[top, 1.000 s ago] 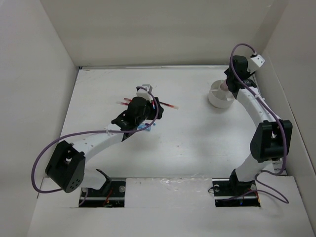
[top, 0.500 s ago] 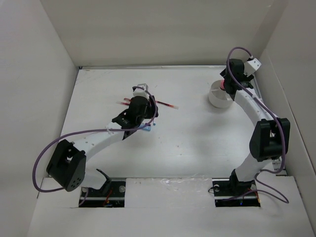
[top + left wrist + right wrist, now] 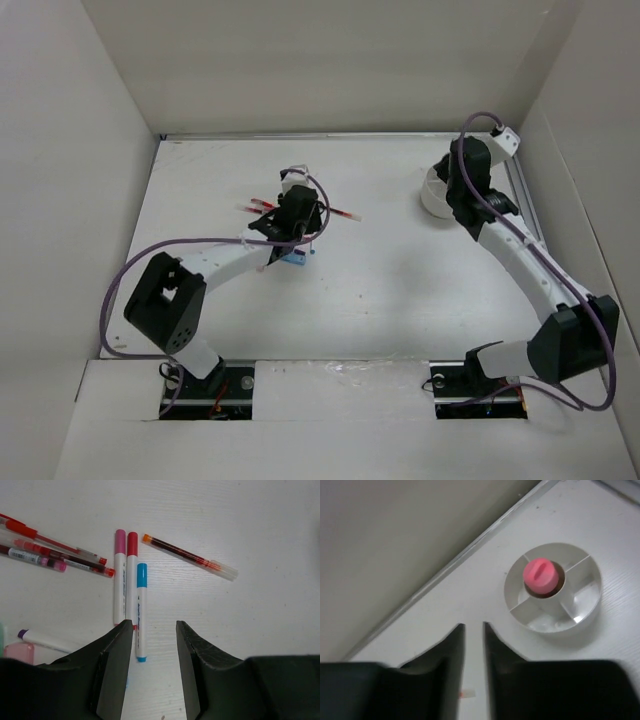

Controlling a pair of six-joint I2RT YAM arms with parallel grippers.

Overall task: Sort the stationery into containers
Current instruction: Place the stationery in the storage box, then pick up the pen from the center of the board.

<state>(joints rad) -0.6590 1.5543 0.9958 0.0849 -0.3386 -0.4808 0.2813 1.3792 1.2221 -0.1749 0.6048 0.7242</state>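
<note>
In the left wrist view, three white markers with pink (image 3: 120,575), red (image 3: 132,575) and blue (image 3: 141,610) caps lie side by side just ahead of my left gripper (image 3: 153,630), which is open and empty above them. A red pen (image 3: 190,557) lies apart at the right and several red pens (image 3: 50,555) at the left. The round white divided tub (image 3: 552,612) holds a pink piece (image 3: 540,575) in its middle well. My right gripper (image 3: 474,630) is slightly open and empty, off the tub's side. From above, the right gripper (image 3: 457,180) partly hides the tub (image 3: 432,197).
A purple-capped marker (image 3: 45,640) and a pale pink piece (image 3: 17,652) lie left of the left fingers. A blue piece (image 3: 295,258) lies near the left gripper (image 3: 298,222). White walls close in the table on three sides; the tub stands near the back right corner.
The left gripper has shifted slightly right over the markers and its arm has swung. The right arm's elbow has dropped to the lower right, and its gripper has moved to hide more of the tub from above.
</note>
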